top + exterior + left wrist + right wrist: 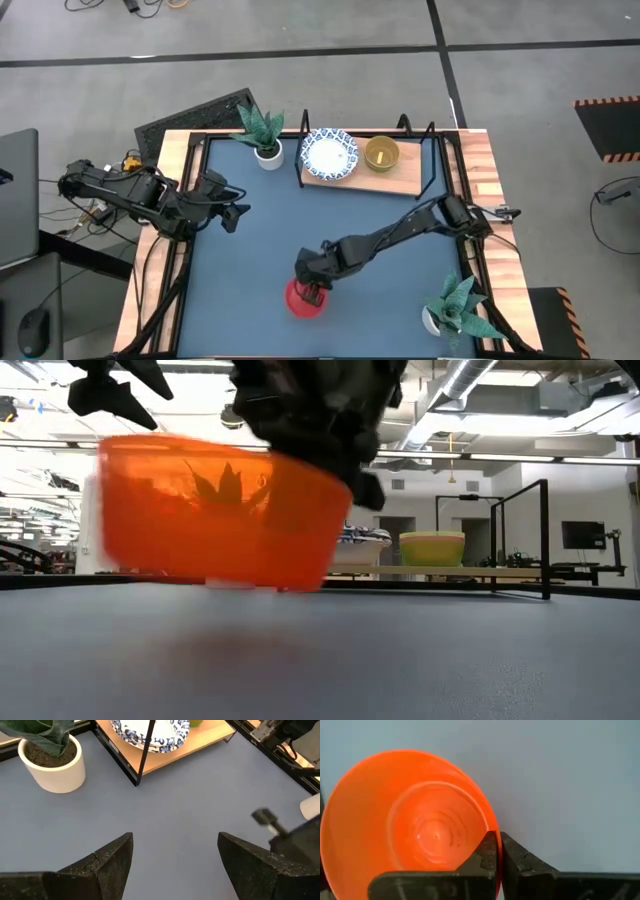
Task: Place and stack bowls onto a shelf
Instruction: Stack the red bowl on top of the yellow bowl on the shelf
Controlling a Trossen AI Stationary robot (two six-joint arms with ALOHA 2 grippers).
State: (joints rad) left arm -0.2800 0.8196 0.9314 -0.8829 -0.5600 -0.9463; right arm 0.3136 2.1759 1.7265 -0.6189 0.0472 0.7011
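A red bowl (303, 300) sits near the table's near edge, and my right gripper (311, 288) is shut on its rim. It fills the low view as an orange-red translucent bowl (215, 510), tilted. The shelf (395, 178), a wooden board on a black wire frame, stands at the far edge. It carries a white bowl with a blue pattern (329, 153) and a yellow bowl (381, 153). My left gripper (232, 212) hovers open over the table's left side, holding nothing. The other bowls are on the shelf. My right gripper holds the red bowl by its rim (490, 822), on the side toward the table's far edge. One finger (482, 852) is inside the bowl and the other (520, 857) outside, coming from above. The bowl is tilted; whether its base (240, 582) touches the table, I cannot tell.
A potted plant (262, 130) stands left of the shelf at the far edge. Another potted plant (455, 308) is in the near right corner. The blue tabletop (270, 240) lies bare between the bowl and the shelf.
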